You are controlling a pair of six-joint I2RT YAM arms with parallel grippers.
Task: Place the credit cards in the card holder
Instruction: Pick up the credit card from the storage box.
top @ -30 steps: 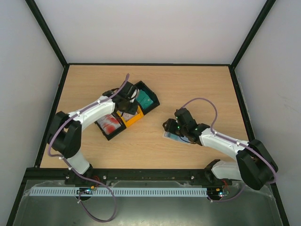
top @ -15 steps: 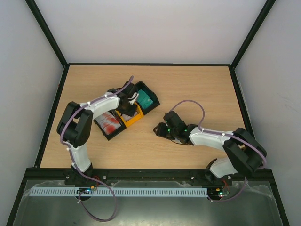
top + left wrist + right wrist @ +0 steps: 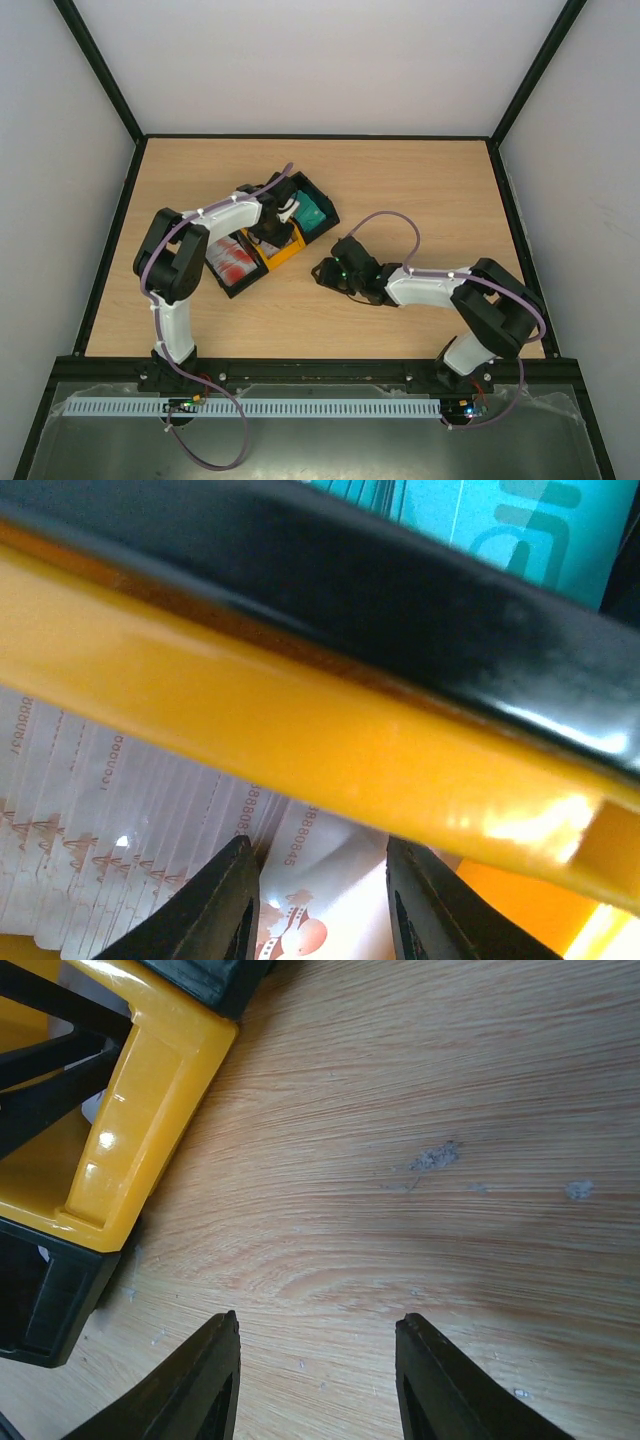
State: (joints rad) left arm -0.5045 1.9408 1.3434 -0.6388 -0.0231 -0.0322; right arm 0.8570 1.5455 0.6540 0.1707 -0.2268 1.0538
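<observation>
The left gripper (image 3: 318,858) had its jaws parted by a moderate gap, nothing pinched between them. They hung over the pale credit cards (image 3: 130,820), a fanned stack lying in the yellow tray (image 3: 300,750). Whether the fingertips touched the cards could not be told. At 12 o'clock from the jaws ran the yellow wall. Beyond it was the wall of the black tray (image 3: 380,590), and past that, at 1 o'clock, the teal cards (image 3: 520,530).

The right gripper (image 3: 318,1325) also stood parted and empty, over bare table (image 3: 450,1110). A yellow tray corner sat at 10 o'clock from it.

The table was light wood grain with a few pale scuffs, edged in black. Plain white walls (image 3: 320,60) stood on three sides. The trays sat in a slanted row at 9 to 10 o'clock of the table's middle. The red-and-white cards (image 3: 235,262) were in the end tray (image 3: 230,292) at the row's 7 o'clock end.

The card holder was the row of black and yellow trays. From above, both grippers' fingers were too small to judge.

The pale cards bore rows of small red digits, turned and blurred, mostly 8s and 0s. Large pale lettering on the teal cards was cut off by the frame edge.
</observation>
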